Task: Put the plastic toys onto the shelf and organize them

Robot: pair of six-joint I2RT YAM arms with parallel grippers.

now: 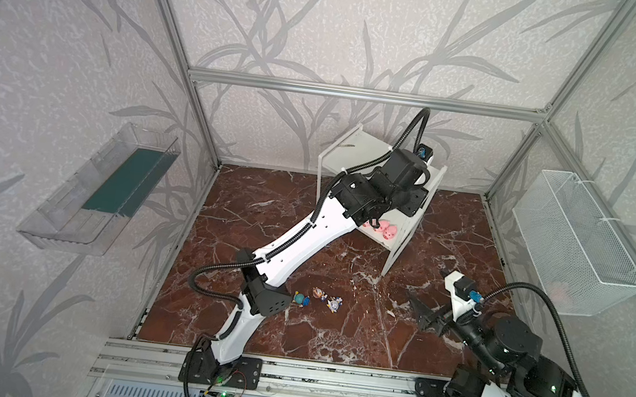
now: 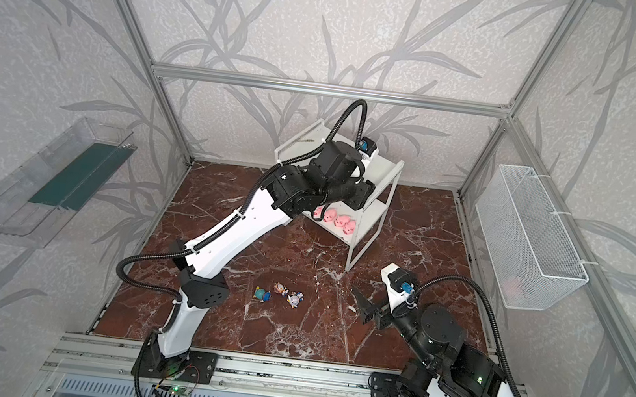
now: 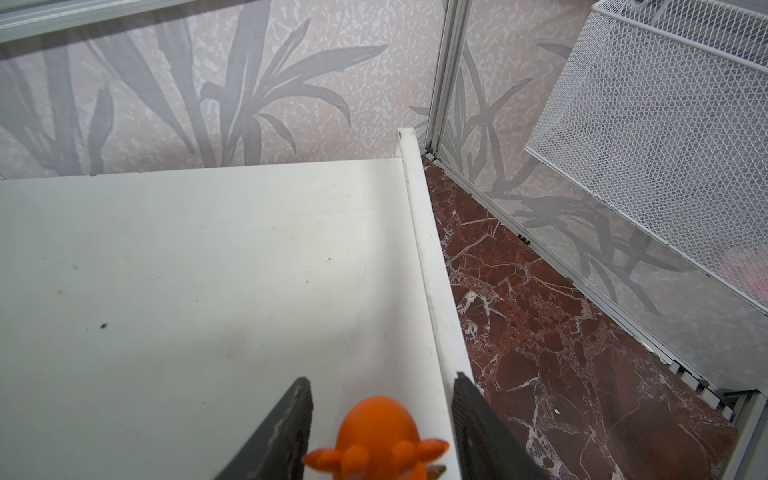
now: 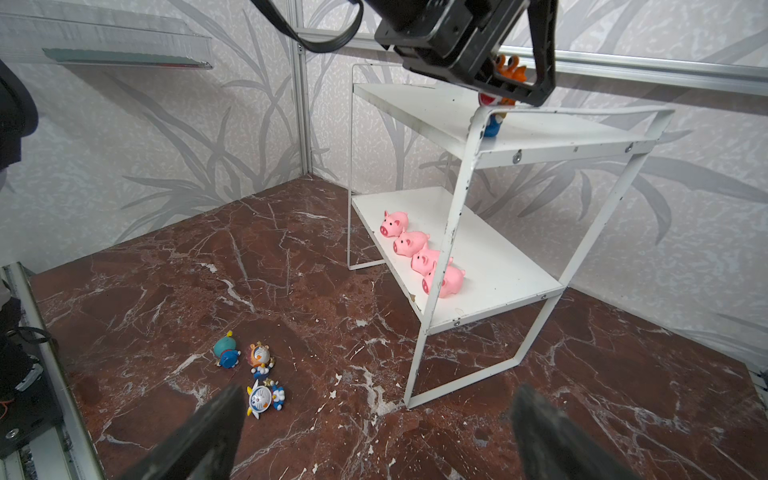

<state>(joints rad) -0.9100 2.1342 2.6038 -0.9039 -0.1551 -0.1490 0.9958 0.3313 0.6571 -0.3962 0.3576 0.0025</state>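
Orange-headed figurine [image 3: 376, 432] btwn L gripper [image 3: 382, 378] jaws on shelf [image 3: 166, 270] top; grip unclear. R gripper [image 4: 378, 390] spread.

Orange-headed figurine [image 3: 376, 436] between left gripper [image 3: 382, 378] fingers [image 3: 291, 424]: body cut off at frame edge, finger contact unclear. Right wrist view: toy half hidden behind those fingers and shelf [image 4: 415, 108] rail. Both top views: fingers, toy hidden under wrist. Pig [image 4: 453, 280] beyond right gripper [image 4: 380, 388] fingers [image 4: 208, 436] partly behind shelf leg; those fingers blurred, cropped. Pink blur inside mesh basket [image 3: 665, 124], unidentifiable.
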